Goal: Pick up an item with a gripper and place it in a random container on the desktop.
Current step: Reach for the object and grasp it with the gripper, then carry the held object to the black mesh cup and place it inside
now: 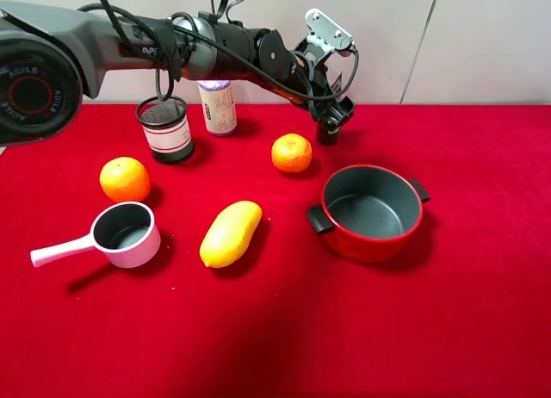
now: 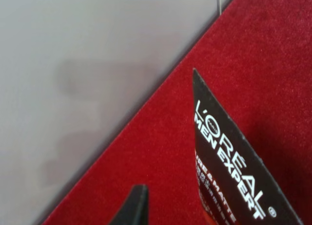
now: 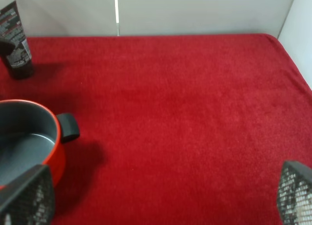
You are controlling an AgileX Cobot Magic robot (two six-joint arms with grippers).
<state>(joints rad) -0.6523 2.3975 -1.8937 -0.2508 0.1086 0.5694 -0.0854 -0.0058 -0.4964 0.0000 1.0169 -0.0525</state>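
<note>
Standing with its flat crimped end up, close to the back edge of the table and a little right of the middle, the tube (image 3: 18, 40) is right at the left claw (image 1: 332, 122). That claw hangs from a long grey-black arm (image 1: 207, 45) that stretches over from the back left corner. From the left wrist, one black finger (image 2: 132, 208) shows with a strip of red between it and the tube. The other finger is hidden, so I cannot tell whether the claw grips the tube or merely stands around it. The right claw (image 3: 161, 186) is spread wide and empty above the right part of the table, its pads patterned like mesh.

The tube is dark and smooth, wedge-shaped, with white lettering. The cup (image 1: 164, 127) is a black wire-mesh cylinder with a white band. It stands near the back edge left of the middle, just beside a white bottle (image 1: 218, 108) with a purple top. A round red pot (image 1: 370, 243) with a grey inside and black handles sits right of the middle. A pink saucepan (image 1: 126, 236) with a long handle lies toward the left edge. A yellow mango (image 1: 230, 233) lies near the middle, an orange (image 1: 292, 152) near the claw, and a second orange (image 1: 125, 178) in front of the cup.

A fuzzy red cloth (image 1: 344, 346) covers the table; a pale panelled wall (image 1: 465, 36) runs along its back edge.
</note>
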